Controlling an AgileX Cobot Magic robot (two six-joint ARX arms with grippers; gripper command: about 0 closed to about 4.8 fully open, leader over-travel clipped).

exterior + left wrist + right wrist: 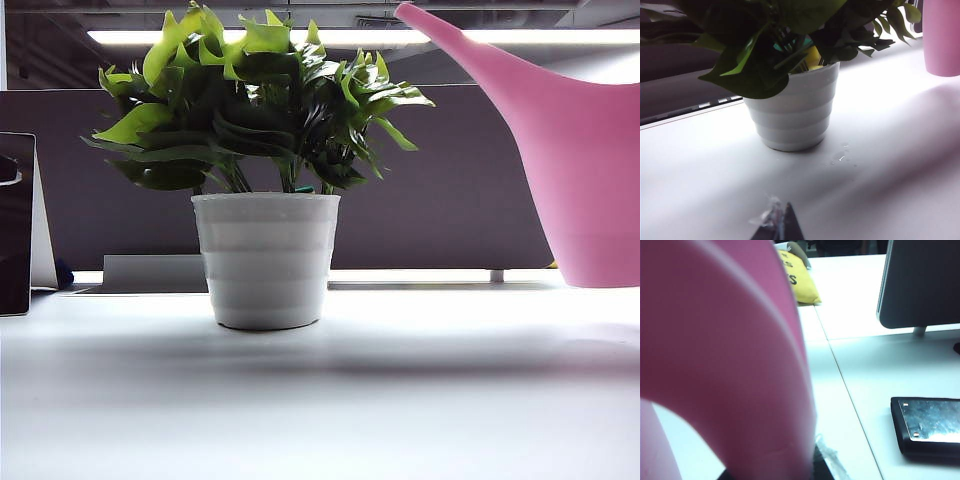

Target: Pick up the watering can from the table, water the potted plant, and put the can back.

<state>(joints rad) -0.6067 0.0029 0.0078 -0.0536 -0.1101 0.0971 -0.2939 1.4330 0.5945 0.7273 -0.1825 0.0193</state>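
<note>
The watering can [585,170] hangs right of the potted plant [265,180] above the worktop [320,400], dark divider [450,200] behind. The left gripper [779,225] sits near the pot, its jaws shut; the right gripper [812,467] has its jaws closed on the can's handle.

Left tool [780,225] low over table; right tool barely visible.

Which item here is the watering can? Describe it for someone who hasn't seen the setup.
On the white table, find the leafy potted plant in its white ribbed pot, near the middle of the exterior view. Right of it hangs in the air the watering can, taller than the pot, its long tapering spout reaching up over the leaves. It is the only pink thing there, smooth and matte.
</note>
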